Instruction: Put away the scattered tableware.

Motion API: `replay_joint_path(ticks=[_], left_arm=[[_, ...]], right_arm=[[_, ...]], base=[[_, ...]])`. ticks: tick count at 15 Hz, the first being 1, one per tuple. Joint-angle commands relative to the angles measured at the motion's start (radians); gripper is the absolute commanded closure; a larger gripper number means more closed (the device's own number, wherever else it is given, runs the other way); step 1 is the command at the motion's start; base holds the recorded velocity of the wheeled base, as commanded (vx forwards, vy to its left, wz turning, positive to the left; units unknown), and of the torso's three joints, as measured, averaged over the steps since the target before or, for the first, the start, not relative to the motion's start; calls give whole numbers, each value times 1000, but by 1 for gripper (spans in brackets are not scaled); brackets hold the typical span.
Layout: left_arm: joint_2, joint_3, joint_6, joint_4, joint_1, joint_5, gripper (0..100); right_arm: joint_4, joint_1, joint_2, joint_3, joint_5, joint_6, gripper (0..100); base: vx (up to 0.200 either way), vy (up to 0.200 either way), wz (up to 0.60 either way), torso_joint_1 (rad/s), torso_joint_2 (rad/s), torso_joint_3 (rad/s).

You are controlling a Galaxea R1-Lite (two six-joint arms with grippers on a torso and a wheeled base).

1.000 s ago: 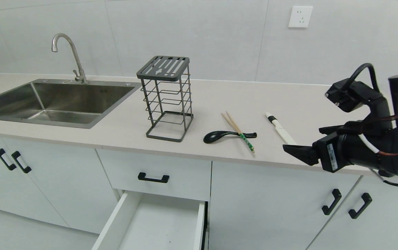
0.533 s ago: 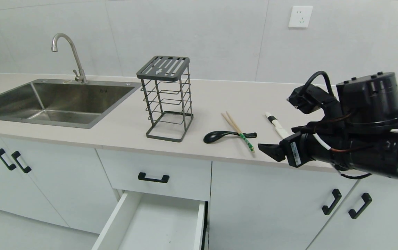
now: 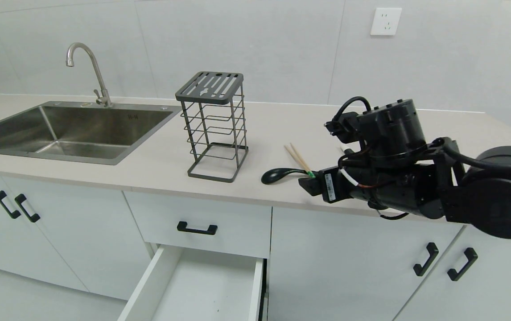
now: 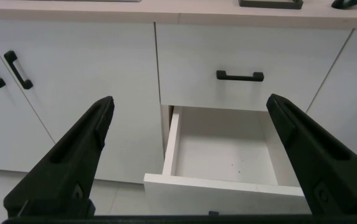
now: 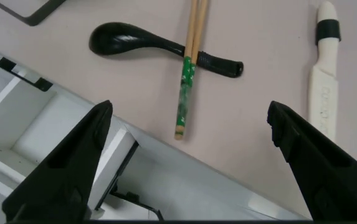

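On the counter (image 3: 282, 125) a black spoon (image 3: 275, 175) lies at about 4 o'clock from the wire rack (image 3: 213, 129), counting 12 o'clock toward the wall. A pair of chopsticks (image 3: 298, 157) rests across its handle and touches it. The right pincer (image 3: 307, 186) hangs over the front edge of the counter, just at the near ends of the chopsticks, and in the head view it covers these ends and the end of the spoon's handle. The right wrist view gives what the arm hides there. The green ends of the chopsticks point to the counter's front edge, and a white knife (image 5: 323, 81) with a black band lies at 3 o'clock from them, apart from both. The same view shows this pincer spread wide with nothing between its fingers. The left wrist view shows the left pincer (image 4: 189, 102), also spread wide and gripping nothing. It faces the cabinet front and the open drawer (image 4: 222, 149), which stands pulled out at 6 o'clock from the rack. The sink (image 3: 104, 120) is at 9 o'clock from the rack, well apart from the tableware.
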Motion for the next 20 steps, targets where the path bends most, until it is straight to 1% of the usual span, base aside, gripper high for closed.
replay_joint_path(ticks=[1, 4, 12, 13, 20], left_arm=[[2, 0, 0, 0, 0, 0, 0], [2, 0, 0, 0, 0, 0, 0], [2, 0, 0, 0, 0, 0, 0], [2, 0, 0, 0, 0, 0, 0], [2, 0, 0, 0, 0, 0, 0]], right_arm=[[0, 2, 66, -32, -15, 12, 0], [6, 2, 100, -58, -40, 67, 0], [6, 4, 132, -60, -40, 69, 0], [8, 4, 144, -61, -40, 69, 100], [32, -13, 162, -95, -40, 95, 100]], base=[[0, 0, 0, 0, 0, 0], [0, 0, 0, 0, 0, 0], [0, 0, 0, 0, 0, 0], [0, 0, 0, 0, 0, 0], [0, 0, 0, 0, 0, 0]])
